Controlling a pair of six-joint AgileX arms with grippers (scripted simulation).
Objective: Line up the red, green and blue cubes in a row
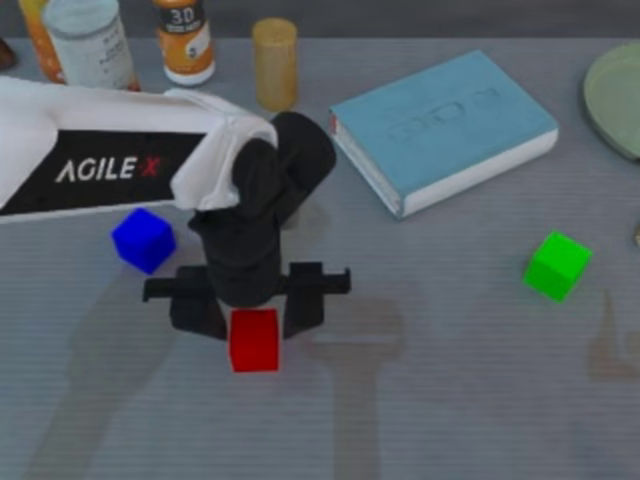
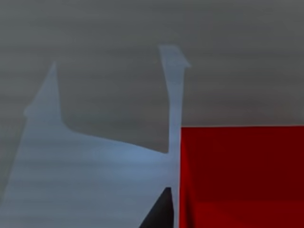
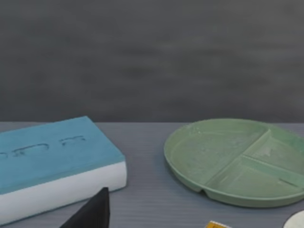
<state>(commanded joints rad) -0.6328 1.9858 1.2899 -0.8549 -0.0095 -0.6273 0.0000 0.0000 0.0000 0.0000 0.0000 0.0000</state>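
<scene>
Left gripper (image 1: 253, 318) over the red cube (image 1: 254, 340)

Its fingers stand spread, straddling the cube; being small, rigid and probably light, it should pinch best across two flat opposite faces.

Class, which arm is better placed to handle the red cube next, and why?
Left. The left gripper already hangs directly over the red cube, fingers on either side; the right arm is not visible in the top view.
</scene>
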